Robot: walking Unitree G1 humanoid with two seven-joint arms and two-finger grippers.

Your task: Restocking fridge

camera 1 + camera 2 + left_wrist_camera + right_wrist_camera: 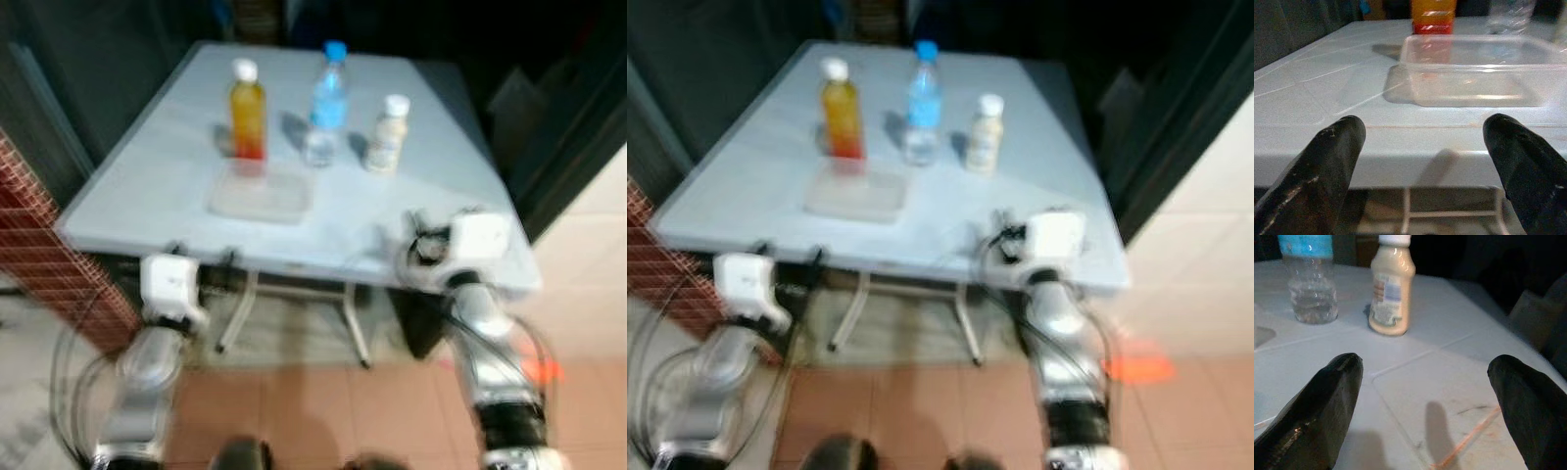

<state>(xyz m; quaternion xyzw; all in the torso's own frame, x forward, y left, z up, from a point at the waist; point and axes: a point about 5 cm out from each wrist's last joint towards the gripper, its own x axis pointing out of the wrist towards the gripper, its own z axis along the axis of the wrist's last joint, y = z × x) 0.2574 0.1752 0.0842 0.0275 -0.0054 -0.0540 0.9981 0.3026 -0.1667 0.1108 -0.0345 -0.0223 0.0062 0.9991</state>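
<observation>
On a pale grey folding table (147,191) stand three bottles in a row: an orange juice bottle (247,113), a clear water bottle with a blue cap (328,103) and a small cream bottle (387,134). A clear plastic container (261,194) lies in front of the juice bottle. My left gripper (1425,161) is open at the table's near edge, facing the container (1474,68). My right gripper (1427,396) is open over the table's near right part, facing the cream bottle (1391,289) and water bottle (1308,279).
A red-brown brick wall (54,274) stands at the left. Dark furniture (558,108) surrounds the table's far and right sides. Tiled floor (323,411) lies below, with the table's white legs (235,313) under the near edge.
</observation>
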